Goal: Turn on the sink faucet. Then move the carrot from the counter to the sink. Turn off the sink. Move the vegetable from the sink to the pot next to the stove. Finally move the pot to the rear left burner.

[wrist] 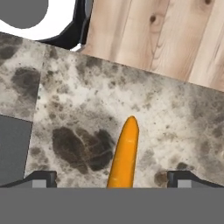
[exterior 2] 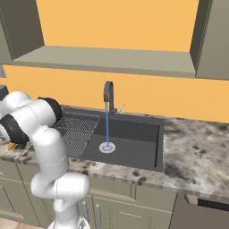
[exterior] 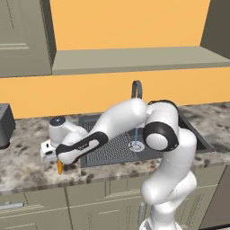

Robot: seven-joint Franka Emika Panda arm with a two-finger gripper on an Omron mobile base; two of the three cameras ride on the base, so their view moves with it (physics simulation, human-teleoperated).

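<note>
We see the slim dark-grey gooseneck faucet (exterior 2: pixel 108 91) at the centre of the right base view, a thin blue stream running from it onto the round silver drain of the dark-grey recessed sink (exterior 2: pixel 134 134). The thin orange tapered carrot (wrist: pixel 124 153) lies flat on the speckled beige-and-brown granite counter (wrist: pixel 87 109), low in the hand view.

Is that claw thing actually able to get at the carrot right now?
Probably yes. The gripper is open, its two fingertips standing either side of the carrot, which lies on the bare counter with nothing between them.
</note>
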